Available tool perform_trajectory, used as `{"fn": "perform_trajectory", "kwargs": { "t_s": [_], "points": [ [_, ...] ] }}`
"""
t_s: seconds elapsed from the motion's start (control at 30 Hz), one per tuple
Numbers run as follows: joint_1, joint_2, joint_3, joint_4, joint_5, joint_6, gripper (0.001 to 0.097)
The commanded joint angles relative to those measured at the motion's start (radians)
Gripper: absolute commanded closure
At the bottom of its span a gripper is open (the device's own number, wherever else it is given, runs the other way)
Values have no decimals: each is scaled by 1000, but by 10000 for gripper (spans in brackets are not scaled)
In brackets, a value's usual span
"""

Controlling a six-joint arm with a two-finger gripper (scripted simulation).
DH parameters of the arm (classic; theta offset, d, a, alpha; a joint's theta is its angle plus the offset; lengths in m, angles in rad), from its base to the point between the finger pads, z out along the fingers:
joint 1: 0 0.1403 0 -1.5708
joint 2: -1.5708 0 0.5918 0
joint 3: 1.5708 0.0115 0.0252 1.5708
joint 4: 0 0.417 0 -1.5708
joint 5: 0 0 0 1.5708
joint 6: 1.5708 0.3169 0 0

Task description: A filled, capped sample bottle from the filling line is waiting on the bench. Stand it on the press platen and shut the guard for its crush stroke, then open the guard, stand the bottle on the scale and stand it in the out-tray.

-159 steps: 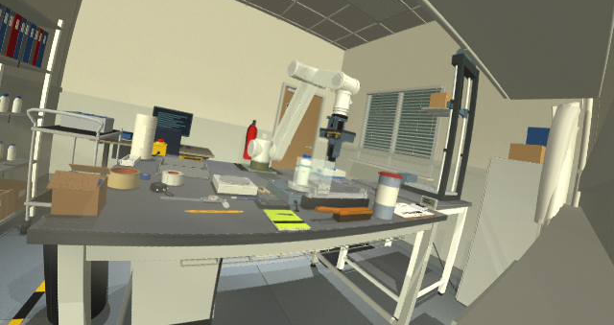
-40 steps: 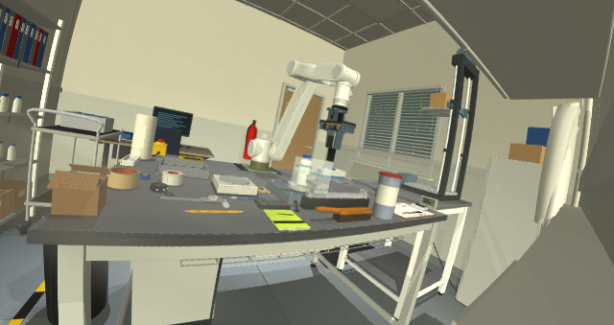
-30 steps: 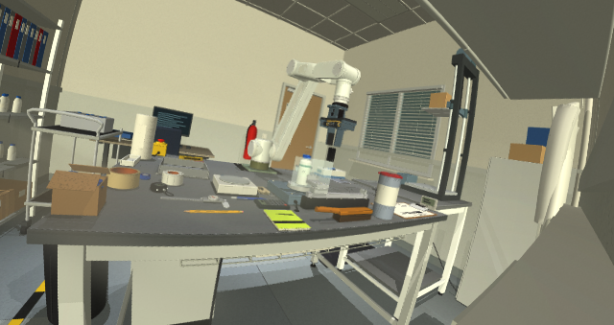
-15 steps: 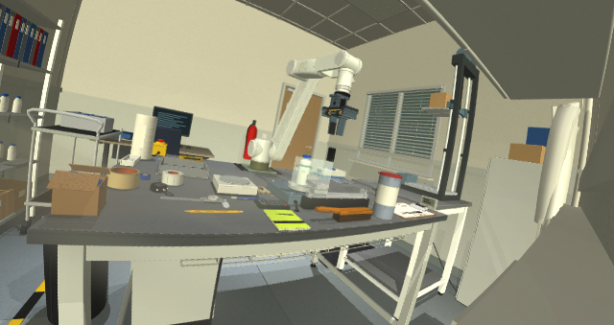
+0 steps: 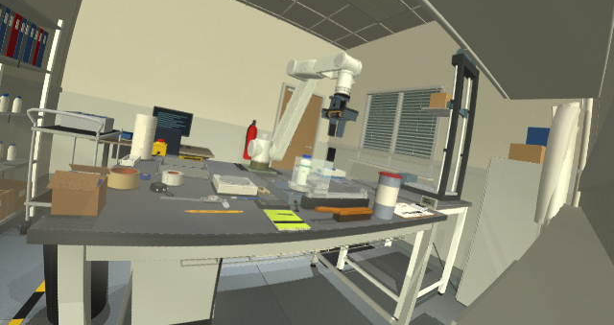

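The white sample bottle with a blue cap [image 5: 303,169] stands upright on the press platen [image 5: 320,189] in the middle of the bench, inside the clear guard [image 5: 318,173]. I cannot tell whether the guard is fully shut. My gripper [image 5: 338,125] hangs well above and a little to the right of the bottle, open and empty, its fingers pointing down. The white scale [image 5: 234,184] sits on the bench to the left of the press. The out-tray is not something I can pick out with certainty.
An open cardboard box [image 5: 78,191] stands at the bench's left front corner, with tape rolls [image 5: 172,177] to its right. A red-lidded canister [image 5: 387,195], a brown block [image 5: 352,214] and a yellow pad [image 5: 286,219] lie near the front edge. A tall black frame [image 5: 459,123] rises at the right.
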Motion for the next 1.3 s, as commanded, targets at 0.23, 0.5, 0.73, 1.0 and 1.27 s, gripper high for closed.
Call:
{"fn": "perform_trajectory", "kwargs": {
  "t_s": [0.23,0.5,0.73,1.0,1.27],
  "points": [
    [0,17,119,0,-132,0,448],
    [0,20,137,0,-157,0,448],
    [0,23,152,0,-174,0,448],
    [0,28,170,0,-198,0,448],
    [0,29,172,0,-200,0,448]
  ]
}}
